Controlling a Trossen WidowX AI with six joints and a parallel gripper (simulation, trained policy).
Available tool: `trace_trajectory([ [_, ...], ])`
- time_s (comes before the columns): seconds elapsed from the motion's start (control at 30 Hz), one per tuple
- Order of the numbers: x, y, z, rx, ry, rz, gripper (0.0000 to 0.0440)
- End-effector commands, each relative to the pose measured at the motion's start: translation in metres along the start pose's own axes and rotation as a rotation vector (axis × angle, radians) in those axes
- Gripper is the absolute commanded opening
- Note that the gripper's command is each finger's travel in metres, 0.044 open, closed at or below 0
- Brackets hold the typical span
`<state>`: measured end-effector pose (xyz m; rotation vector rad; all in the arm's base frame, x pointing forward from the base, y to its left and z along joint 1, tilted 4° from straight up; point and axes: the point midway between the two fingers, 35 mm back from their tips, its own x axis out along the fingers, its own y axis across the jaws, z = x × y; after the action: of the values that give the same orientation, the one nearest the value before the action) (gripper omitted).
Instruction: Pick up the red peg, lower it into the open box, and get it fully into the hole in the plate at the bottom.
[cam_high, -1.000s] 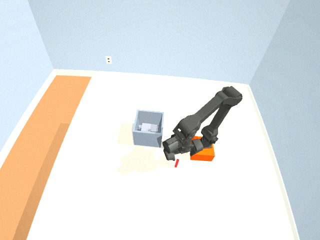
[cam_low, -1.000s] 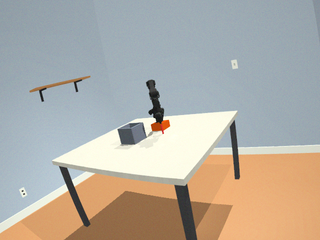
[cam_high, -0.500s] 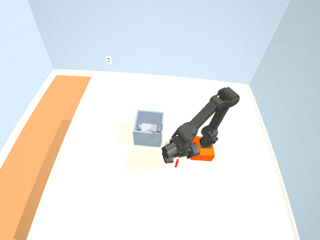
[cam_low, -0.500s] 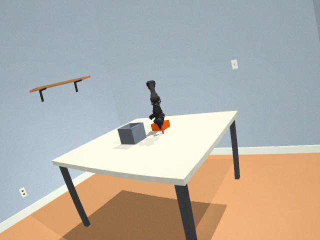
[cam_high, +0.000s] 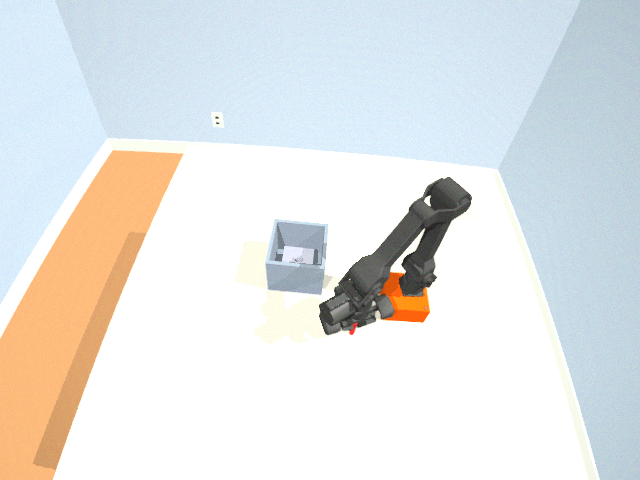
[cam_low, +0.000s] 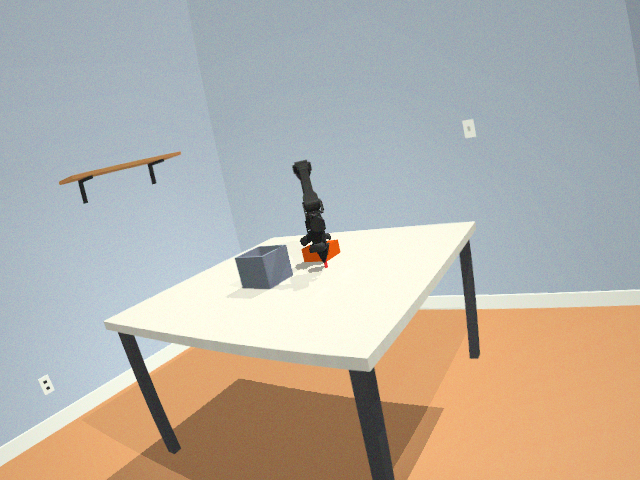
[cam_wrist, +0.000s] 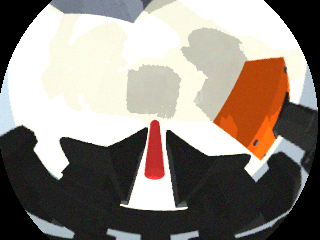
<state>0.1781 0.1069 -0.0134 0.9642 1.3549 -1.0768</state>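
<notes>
Peg (cam_low: 326, 264) (cam_wrist: 154, 155) outside the box (cam_high: 295, 277) (cam_low: 278, 268) (cam_wrist: 100, 10), between my gripper's (cam_high: 356, 323) (cam_low: 325, 259) (cam_wrist: 157, 130) narrowed jaws, presumably for lifting. Can't tell whether they've clamped it.

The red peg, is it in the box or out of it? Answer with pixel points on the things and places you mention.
Out: the red peg (cam_high: 352, 329) (cam_low: 326, 264) (cam_wrist: 154, 155) shows between the fingers of the end effector (cam_high: 354, 324) (cam_low: 325, 260) (cam_wrist: 158, 130), and the box (cam_high: 295, 279) (cam_low: 253, 273) (cam_wrist: 100, 9) stands to one side.

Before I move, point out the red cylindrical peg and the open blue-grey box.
Red cylindrical peg (cam_low: 326, 264) (cam_wrist: 154, 155): top, exterior, wrist; its side.
Open blue-grey box (cam_high: 295, 277) (cam_low: 253, 272) (cam_wrist: 100, 10): top, exterior, wrist; outer wall.
</notes>
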Motion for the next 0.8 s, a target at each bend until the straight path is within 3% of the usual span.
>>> trace_trajectory([
  [0.0, 0.005, 0.003, -0.003, -0.026, 0.011, 0.002, 0.0016],
  [0.03, 0.005, 0.004, -0.004, -0.033, 0.014, 0.005, 0.0],
  [0.77, -0.061, 0.039, -0.002, 0.011, 0.087, 0.213, 0.0],
])
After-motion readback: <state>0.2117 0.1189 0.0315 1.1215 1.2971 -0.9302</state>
